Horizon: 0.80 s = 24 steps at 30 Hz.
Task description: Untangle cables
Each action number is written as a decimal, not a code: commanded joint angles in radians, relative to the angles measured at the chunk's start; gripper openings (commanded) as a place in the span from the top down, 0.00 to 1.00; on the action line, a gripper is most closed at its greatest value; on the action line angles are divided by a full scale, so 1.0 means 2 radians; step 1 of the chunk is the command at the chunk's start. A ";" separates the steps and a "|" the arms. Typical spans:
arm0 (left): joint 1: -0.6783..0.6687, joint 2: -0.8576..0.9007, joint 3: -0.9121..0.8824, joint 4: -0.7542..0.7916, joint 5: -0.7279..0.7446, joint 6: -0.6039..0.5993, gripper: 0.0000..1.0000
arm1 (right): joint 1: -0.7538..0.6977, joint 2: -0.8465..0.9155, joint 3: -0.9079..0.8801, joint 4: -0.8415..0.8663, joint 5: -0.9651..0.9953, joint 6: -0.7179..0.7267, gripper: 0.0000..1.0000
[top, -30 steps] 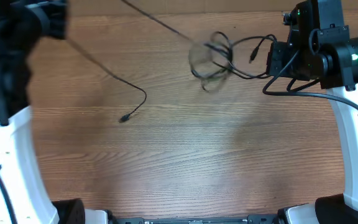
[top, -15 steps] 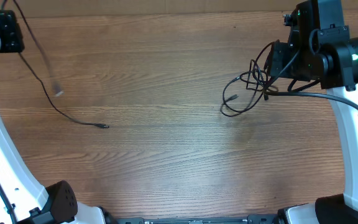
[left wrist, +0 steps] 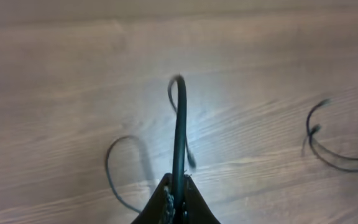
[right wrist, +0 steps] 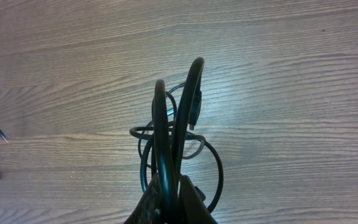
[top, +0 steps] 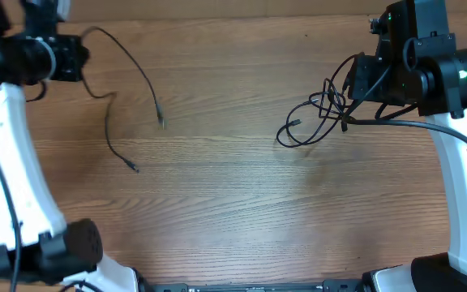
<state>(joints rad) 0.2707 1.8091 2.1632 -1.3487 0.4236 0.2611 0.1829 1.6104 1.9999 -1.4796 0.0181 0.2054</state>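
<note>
Overhead, the wooden table point(top: 233, 211) carries the whole job, and the tangle point(top: 319, 113) of thin black cables serves as the landmark. It hangs from the right gripper point(top: 355, 77) and dangles in the air above the wood. The right wrist view shows that gripper's point(right wrist: 169, 199) jaws pinched narrow on two or three strands, with loops of the tangle point(right wrist: 179, 149) drooping beneath. Well apart from the tangle, far to its left, the left gripper point(top: 75, 58) holds a loose cable point(top: 140, 69). Its jaws are clamped tight on the middle of that cable, as the left wrist view point(left wrist: 176, 202) confirms, so both ends dangle free. The two plugs point(top: 161, 122) point(top: 135, 168) at its ends sit on the tangle's left, touching none of its loops. The step in hand looks like parting one strand from the rest. To do it well, the left arm would lay the loose cable down flat, well apart from the tangle, so the two cannot cross again. The right grip should hold firm while the next strand is drawn out plug-first along its own loop, since a hard tug would likely tighten the knot. No box, tray or other container appears anywhere near the tangle.
</note>
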 commanded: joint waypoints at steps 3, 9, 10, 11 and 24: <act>-0.001 0.079 -0.096 0.060 -0.036 -0.034 0.96 | -0.004 -0.006 0.002 -0.002 0.003 -0.002 0.96; -0.008 0.141 -0.123 0.075 -0.090 -0.051 0.96 | -0.004 -0.006 0.002 -0.009 0.004 -0.002 0.96; -0.009 0.142 -0.123 0.078 -0.090 -0.051 0.96 | -0.004 -0.006 0.002 -0.009 0.004 -0.002 0.96; -0.010 0.141 -0.123 0.082 -0.090 -0.051 0.96 | -0.004 -0.006 0.002 -0.009 0.004 -0.002 0.96; 0.004 0.129 -0.114 0.095 -0.257 -0.100 0.96 | -0.004 -0.006 0.002 -0.009 0.004 -0.002 0.96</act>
<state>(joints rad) 0.2520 2.1094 1.9087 -1.1587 0.0650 0.1349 0.1825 1.6104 1.9999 -1.5036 0.0181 0.2054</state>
